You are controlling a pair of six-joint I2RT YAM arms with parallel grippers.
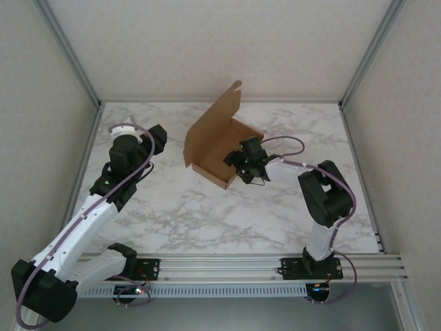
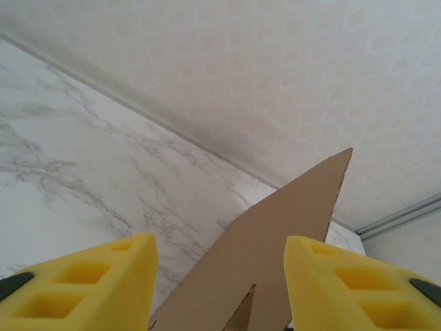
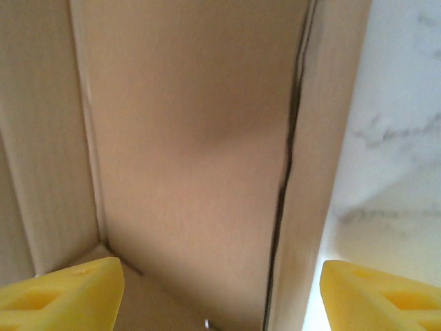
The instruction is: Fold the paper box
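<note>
The brown paper box [image 1: 217,141] sits at the table's middle as a shallow tray, its lid flap tilted up at the back left. My right gripper [image 1: 242,165] hovers over the tray's near right corner. In the right wrist view its yellow fingers [image 3: 69,296] are spread wide and open [image 3: 222,289], straddling the box's side wall [image 3: 313,172], one finger inside and one outside. My left gripper [image 1: 160,138] hangs left of the box, apart from it. Its jaws [image 2: 220,289] are open and empty, with the raised pointed flap [image 2: 289,221] seen beyond them.
The marble table [image 1: 207,214] is bordered by white walls with aluminium posts at the back corners. A rail [image 1: 241,265] carrying both arm bases runs along the near edge. Bare marble [image 3: 406,138] lies just right of the box.
</note>
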